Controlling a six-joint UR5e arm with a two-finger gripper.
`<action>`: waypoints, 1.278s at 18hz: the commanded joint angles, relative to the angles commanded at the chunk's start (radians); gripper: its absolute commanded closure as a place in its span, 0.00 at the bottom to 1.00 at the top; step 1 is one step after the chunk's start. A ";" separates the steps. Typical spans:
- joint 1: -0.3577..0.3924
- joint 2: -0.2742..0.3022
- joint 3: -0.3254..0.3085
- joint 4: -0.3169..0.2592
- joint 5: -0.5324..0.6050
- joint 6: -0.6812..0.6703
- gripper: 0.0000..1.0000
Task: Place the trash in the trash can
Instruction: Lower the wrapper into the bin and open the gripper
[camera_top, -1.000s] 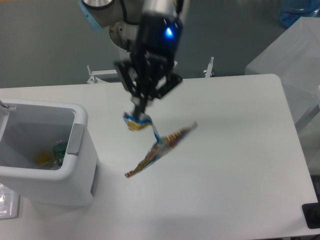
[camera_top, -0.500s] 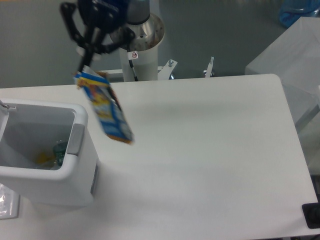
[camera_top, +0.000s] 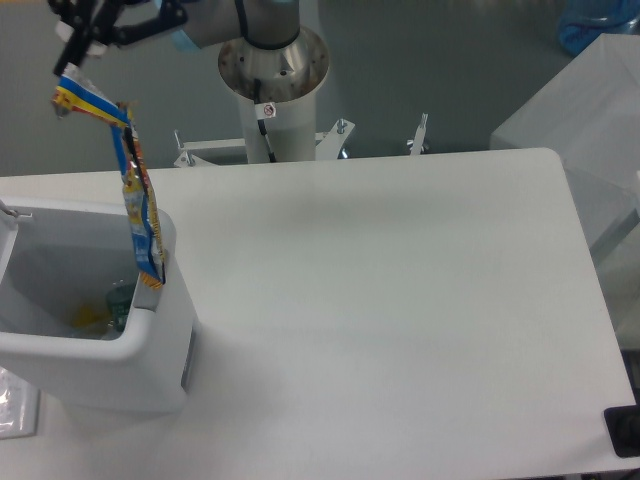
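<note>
- Wrapper (camera_top: 136, 200), blue with yellow print, is hanging edge-on from your gripper (camera_top: 75, 62) at about 10 o'clock in the view, high above the table (camera_top: 400, 300)
- Your gripper is sitting at the very top-left corner, mostly cropped by the frame edge, and its dark fingers (camera_top: 88, 35) are pinching the wrapper's crumpled upper end, so the jaws are clenched on the wrapper
- You are seeing the wrapper drooping as a long narrow strip, its top bent over toward 9 o'clock and its lower end reaching down toward 6 o'clock
- That lower end is overlapping the right-hand rim of the trash can (camera_top: 60, 355) in the view, just at the grey panel (camera_top: 150, 280); you cannot tell from this angle whether it is touching the rim or only hanging in front of it
- The trash can is standing upright at about 8 o'clock on the table, near the left edge, with its opening facing up
- Inside the can you are looking at a green and clear crushed bottle (camera_top: 120, 305) lying on the bottom toward the right wall, with something yellow (camera_top: 85, 318) beside it at its 9 o'clock
- The arm's round grey base (camera_top: 272, 85) is standing behind the table's far edge at about 12 o'clock, well apart from the can
- A white block (camera_top: 580, 110) is showing beyond the table's right corner at about 2 o'clock
</note>
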 joint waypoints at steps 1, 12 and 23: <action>-0.008 -0.002 -0.018 0.002 0.000 0.003 0.92; -0.061 -0.046 -0.049 0.002 0.002 0.003 0.91; -0.080 -0.097 -0.075 -0.002 0.003 0.002 0.91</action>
